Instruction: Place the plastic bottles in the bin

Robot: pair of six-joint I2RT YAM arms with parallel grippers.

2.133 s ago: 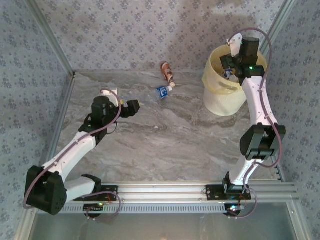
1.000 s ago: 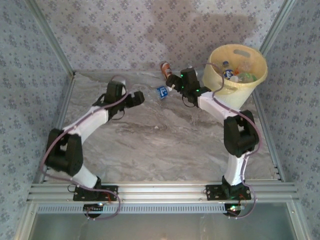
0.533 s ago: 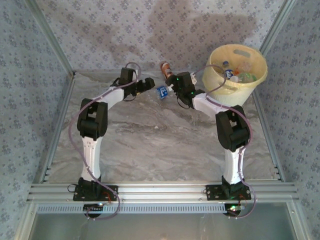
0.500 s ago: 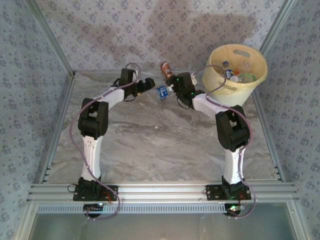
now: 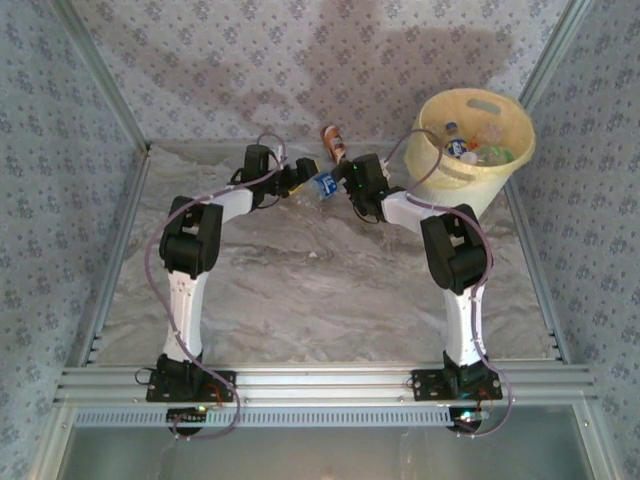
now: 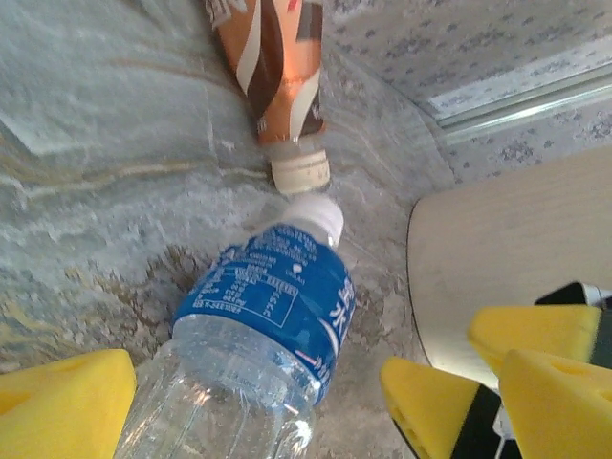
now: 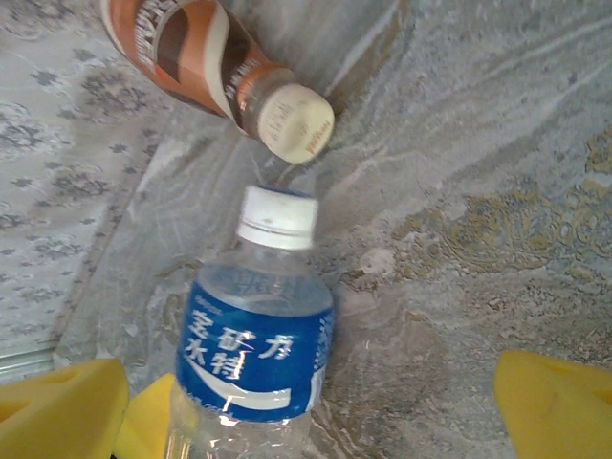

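— Blue bottle (image 5: 322, 185) lies on the table (image 5: 300, 280) left of the bin (image 5: 495, 180), its cap near the brown bottle (image 5: 332, 140).
— What changed?
— Right tool (image 5: 343, 180) has left the bin and left tool (image 5: 303, 181) has swung in. Both are released, jaws wide, either side of the blue bottle.
— Meaning?
— Two bottles still out. Probably one arm should yield.

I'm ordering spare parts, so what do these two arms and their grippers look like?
The left arm and right arm both have white tubular links joined by bulky black joints, with a mauve cable looping beside each. The jaws carry wedge-shaped yellow foam pads, backed in black.
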